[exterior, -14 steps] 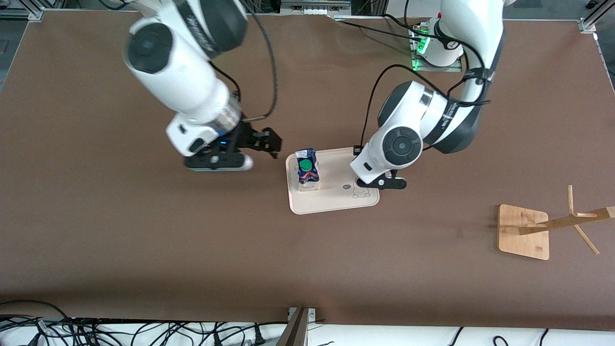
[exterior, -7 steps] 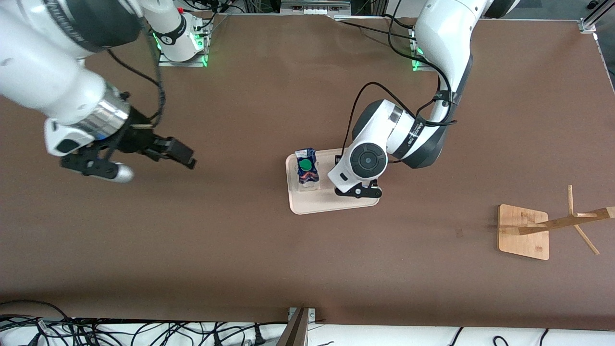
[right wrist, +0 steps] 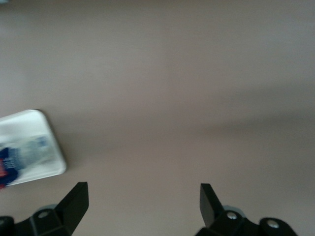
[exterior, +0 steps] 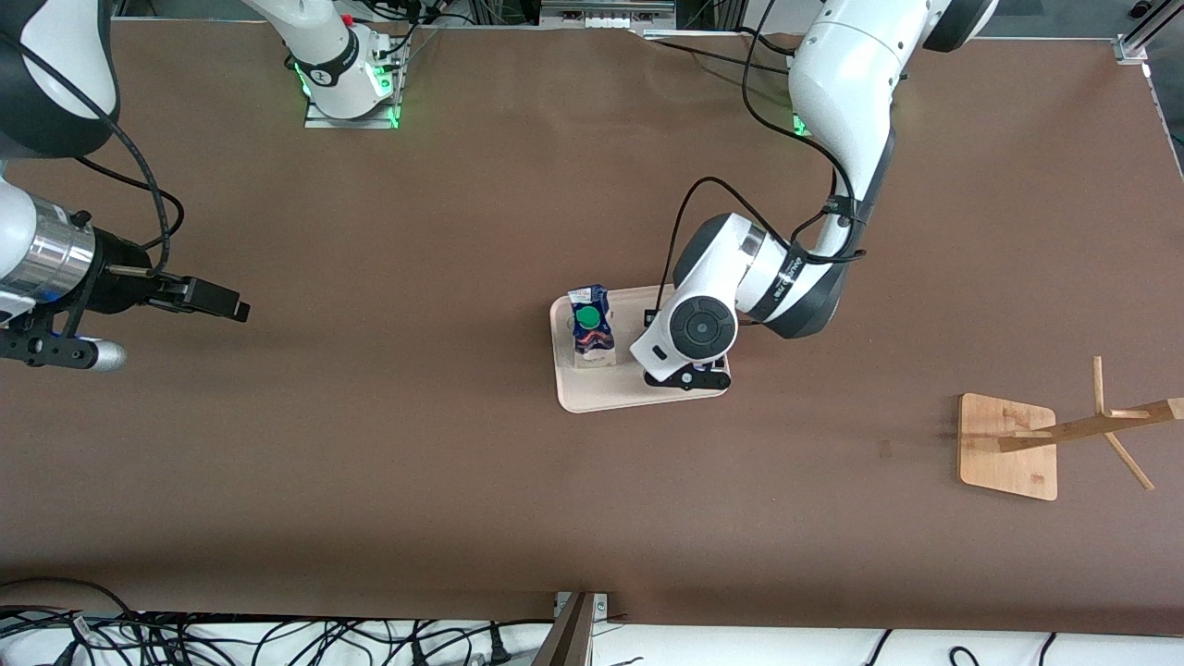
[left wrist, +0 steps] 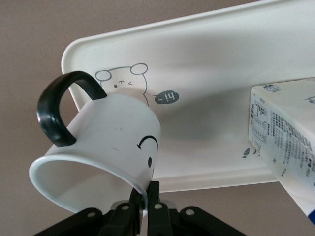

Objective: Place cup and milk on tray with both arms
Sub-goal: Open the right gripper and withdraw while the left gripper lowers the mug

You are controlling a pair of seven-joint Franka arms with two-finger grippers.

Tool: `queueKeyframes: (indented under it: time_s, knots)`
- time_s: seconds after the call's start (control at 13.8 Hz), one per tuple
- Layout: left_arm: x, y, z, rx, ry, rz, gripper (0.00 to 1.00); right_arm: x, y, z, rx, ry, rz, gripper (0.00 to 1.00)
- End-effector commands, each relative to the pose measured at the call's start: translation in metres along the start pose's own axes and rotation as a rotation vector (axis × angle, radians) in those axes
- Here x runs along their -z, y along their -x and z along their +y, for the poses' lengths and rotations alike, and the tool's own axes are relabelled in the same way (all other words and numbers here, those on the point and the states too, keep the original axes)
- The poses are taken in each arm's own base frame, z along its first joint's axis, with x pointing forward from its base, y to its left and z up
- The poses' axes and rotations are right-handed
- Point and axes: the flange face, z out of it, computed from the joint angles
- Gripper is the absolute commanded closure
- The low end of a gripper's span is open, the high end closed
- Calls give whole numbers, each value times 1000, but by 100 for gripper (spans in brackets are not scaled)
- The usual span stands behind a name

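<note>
A: Two arms, go. Left one?
B: Left gripper (left wrist: 142,209) over the tray (exterior: 629,396), the half toward the left arm's end. Fingers (left wrist: 153,196) pinched on the rim of the cup (left wrist: 106,147), which hangs tilted above the bunny drawing (left wrist: 123,81), handle up.
A: Milk?
B: Milk (exterior: 590,328) upright on the tray, at 9 o'clock from that gripper in the front view, green cap (exterior: 587,318) on top.
A: Right?
B: Right gripper (right wrist: 142,204) over bare table (exterior: 388,444) at the right arm's end, well apart from the tray; fingers spread wide, holding nothing.
A: Anything else?
B: Wooden rack (exterior: 1010,447) near the left arm's end, 4 o'clock from the tray.
</note>
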Motion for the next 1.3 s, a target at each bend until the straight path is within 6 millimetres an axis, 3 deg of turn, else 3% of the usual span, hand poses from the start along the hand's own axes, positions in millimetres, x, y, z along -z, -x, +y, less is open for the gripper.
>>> queueKeyframes:
  time_s: [0.0,0.36,0.58,0.72,0.8,0.94,1.16,1.23]
  knots:
    - [2,0,8,23,16,-2,100,16,14,13,19,157,33,0]
    - [-10,-2,14,26,8,-12,100,41,28,18,44,158,60,0]
    - [-14,-2,16,39,17,-22,100,40,33,8,259,155,33,0]
    - [-20,-4,16,50,43,-45,98,36,32,22,243,151,19,0]
    - [-20,-6,14,55,45,-46,80,39,36,31,230,148,19,0]
    - [-19,-8,12,61,55,-49,59,44,44,55,197,127,13,0]
    - [-16,-12,5,74,79,-57,51,42,41,74,185,88,2,0]
    - [-14,-13,2,78,83,-57,42,41,40,86,176,86,-9,0]
